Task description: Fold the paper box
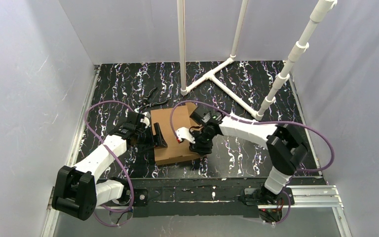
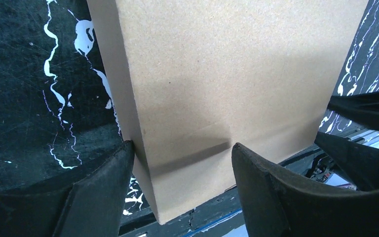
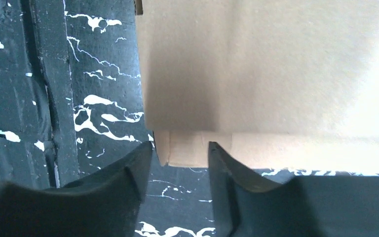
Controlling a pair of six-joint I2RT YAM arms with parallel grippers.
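From my seat, the box [image 1: 170,150] sits in the middle of the bench [image 1: 118,84], a little toward the arms, and it already reads as a mostly closed, shallow carton. I see a flat brown top panel with side walls under it and one flap standing up at the far right corner.

At the box's 9 o'clock, the left end effector [image 1: 159,137] reaches over the edge. In the left wrist view its jaws stand wide and straddle a corner of the box [image 2: 227,74]. One finger [image 2: 106,192] rests against the side wall and the other [image 2: 276,197] lies over the top panel. I cannot tell whether that second finger presses down. Nothing is pinched, so I read this as bracing rather than gripping.

At the box's 3 o'clock, the right end effector [image 1: 197,145] is down at the near side wall. In the right wrist view its jaws are partly parted, with bare bench showing through the gap. They hold nothing. Just beyond the tips runs the lower edge of the box [image 3: 276,74], where a lighter strip of cardboard [image 3: 192,148] with a seam in it shows beneath the panel.

My judgement is that the folding is mostly done, with the walls up and the lid down. What may be left is seating the tabs along that seamed edge and pressing the lid home. I cannot see from here whether the tabs are locked.

Black pliers [image 1: 150,101] lie at the box's 11 o'clock, and white pipes [image 1: 217,79] stand at its 1 o'clock.
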